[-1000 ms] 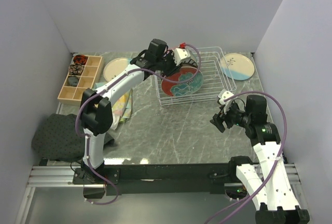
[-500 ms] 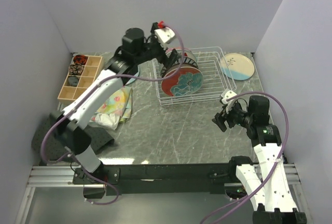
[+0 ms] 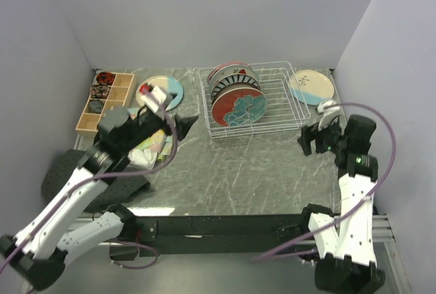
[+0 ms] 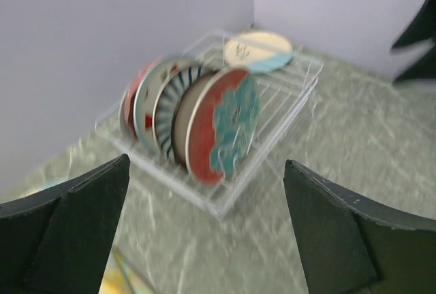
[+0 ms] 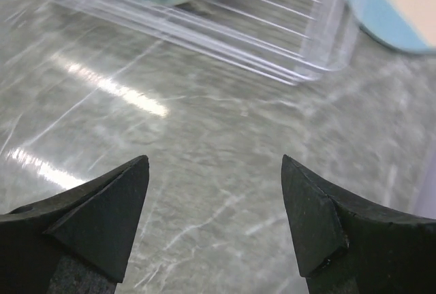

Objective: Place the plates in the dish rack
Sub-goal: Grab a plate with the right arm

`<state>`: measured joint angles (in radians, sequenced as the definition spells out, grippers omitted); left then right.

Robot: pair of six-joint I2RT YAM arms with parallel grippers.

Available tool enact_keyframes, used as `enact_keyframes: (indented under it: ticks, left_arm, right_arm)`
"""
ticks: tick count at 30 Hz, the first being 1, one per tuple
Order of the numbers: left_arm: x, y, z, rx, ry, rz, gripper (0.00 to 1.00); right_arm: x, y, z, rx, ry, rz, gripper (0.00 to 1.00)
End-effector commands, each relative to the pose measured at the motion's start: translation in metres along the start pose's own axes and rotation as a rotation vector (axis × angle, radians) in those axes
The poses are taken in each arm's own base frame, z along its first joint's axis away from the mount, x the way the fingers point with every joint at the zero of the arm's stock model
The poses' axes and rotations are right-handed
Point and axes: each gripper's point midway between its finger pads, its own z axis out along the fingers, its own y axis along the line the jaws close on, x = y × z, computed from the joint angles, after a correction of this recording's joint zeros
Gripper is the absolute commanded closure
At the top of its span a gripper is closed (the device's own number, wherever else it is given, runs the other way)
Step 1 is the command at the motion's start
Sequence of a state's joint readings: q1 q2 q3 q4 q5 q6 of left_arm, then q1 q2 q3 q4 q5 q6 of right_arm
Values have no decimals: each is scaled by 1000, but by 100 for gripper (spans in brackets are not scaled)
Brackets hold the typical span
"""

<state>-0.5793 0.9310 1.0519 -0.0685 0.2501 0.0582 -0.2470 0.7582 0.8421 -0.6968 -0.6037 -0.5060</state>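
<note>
The rack (image 3: 281, 96) is white wire. Its front plate (image 3: 240, 111) is red with a teal floral print. Behind it stand a taupe plate (image 4: 180, 117) and a navy-white striped plate (image 3: 236, 82). A cream-and-blue plate (image 3: 311, 87) lies at the far right corner. The counter (image 3: 231, 171) is grey-green with white veining. The left-edge cloth (image 3: 155, 143) is pastel floral.

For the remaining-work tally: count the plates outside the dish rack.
2. One cream-and-blue plate lies right of the dish rack; one cream-and-blue plate lies left of it, partly behind the left arm. Others may be hidden.
</note>
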Motion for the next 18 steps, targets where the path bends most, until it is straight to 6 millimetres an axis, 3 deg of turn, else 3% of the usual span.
enact_keyframes:
  ticks: [1, 2, 3, 4, 6, 8, 13, 14, 16, 17, 18]
  left_arm:
    - [47, 9, -36, -132, 39, -58, 1]
    - [40, 10, -47, -152, -7, -49, 1]
    - [46, 8, -51, -152, -9, -49, 1]
    - [59, 7, -56, -158, 1, -51, 1]
    - [72, 10, -60, -182, 33, -43, 1]
    - [76, 14, -63, -205, 48, -34, 1]
    - [67, 9, -67, -190, 26, -54, 1]
    - [67, 9, -68, -190, 25, -54, 1]
    - [65, 7, -69, -180, 15, -53, 1]
    - [65, 8, -69, -182, 14, -51, 1]
    - [64, 7, -70, -180, 12, -51, 1]
  right_arm:
    - [-43, -61, -16, 207, -29, 138, 17]
    - [-45, -69, -15, 225, -19, 158, 18]
    - [-55, -78, -17, 246, -20, 169, 18]
    - [-44, -91, -6, 261, 44, 232, 18]
    - [-47, -105, -2, 279, 92, 310, 19]
    - [-31, -114, 20, 222, 192, 353, 18]
    - [-34, -148, 44, 192, 275, 308, 12]
    - [-50, -160, 41, 215, 255, 296, 12]
    - [-38, -170, 54, 210, 327, 343, 10]
    - [-49, -180, 54, 233, 323, 340, 5]
    - [-38, -185, 65, 222, 365, 374, 0]
